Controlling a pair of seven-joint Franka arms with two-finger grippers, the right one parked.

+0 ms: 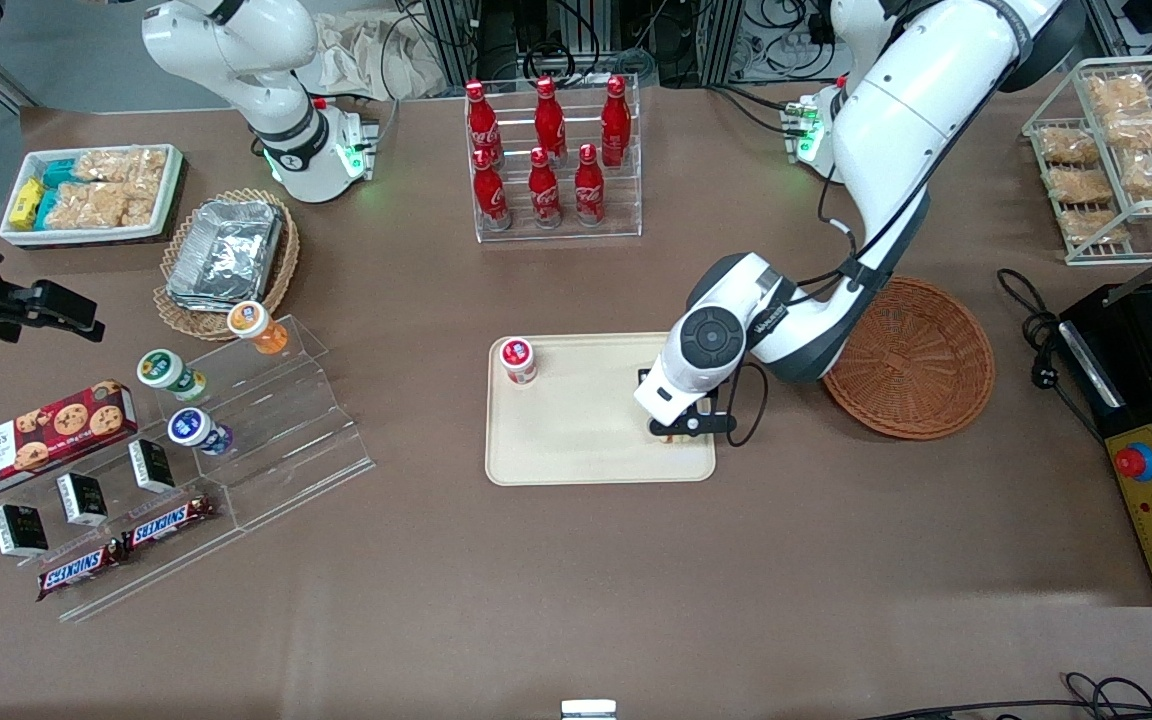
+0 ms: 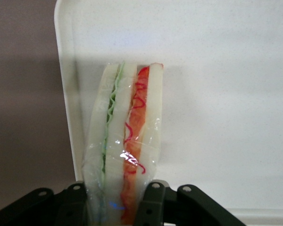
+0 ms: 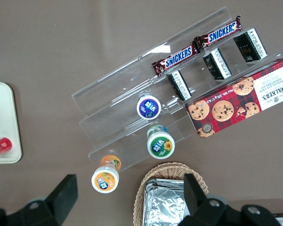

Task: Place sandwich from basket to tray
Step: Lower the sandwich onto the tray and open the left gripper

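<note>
The wrapped sandwich (image 2: 125,141), clamped upright on edge in the end effector (image 1: 684,425) and seemingly just touching the tray (image 1: 576,440) close beside its rim, could topple over that rim onto the worktop (image 1: 576,580) on release.

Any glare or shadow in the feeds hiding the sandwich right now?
Left wrist view: small glare spots on the sandwich wrap, layers still clear; soft shadow on the tray beside it. Front view: the gripper and arm cover nearly all of the sandwich; a dim band near the basket.
</note>
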